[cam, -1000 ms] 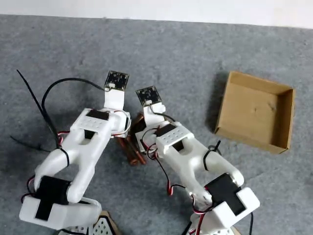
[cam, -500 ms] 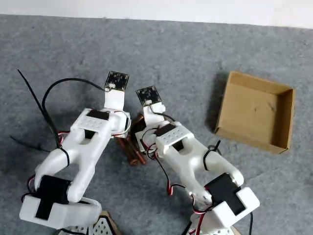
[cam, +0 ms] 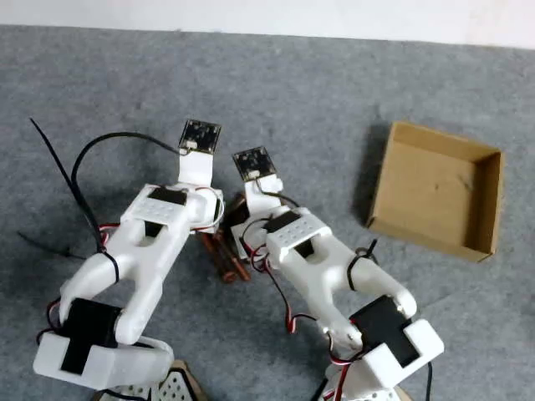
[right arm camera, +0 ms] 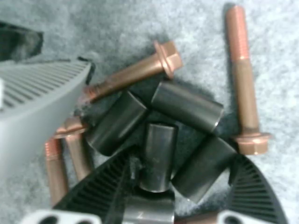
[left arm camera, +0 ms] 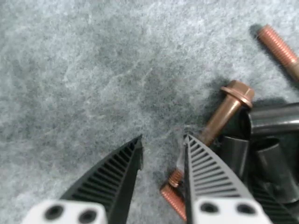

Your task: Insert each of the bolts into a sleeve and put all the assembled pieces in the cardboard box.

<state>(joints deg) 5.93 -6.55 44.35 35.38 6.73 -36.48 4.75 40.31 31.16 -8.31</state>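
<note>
Several copper bolts [right arm camera: 135, 72] and black sleeves [right arm camera: 187, 107] lie in a loose heap on the grey carpet, seen between the two arms as bolts [cam: 226, 255] in the high view. My right gripper [right arm camera: 184, 163] is open low over the heap, its fingers straddling one sleeve [right arm camera: 159, 156] and part of another sleeve [right arm camera: 205, 168]. My left gripper [left arm camera: 163, 140] is open over bare carpet just beside the heap; one bolt [left arm camera: 224, 112] passes behind one of its fingers [left arm camera: 205, 172]. The cardboard box [cam: 439, 192] stands off to the right with nothing in it.
The left arm's ridged finger [right arm camera: 37, 102] shows at the heap's edge in the right wrist view, close to the right gripper. A lone bolt [right arm camera: 245, 79] lies at the heap's far side. Black cables [cam: 75, 180] trail beside the left arm.
</note>
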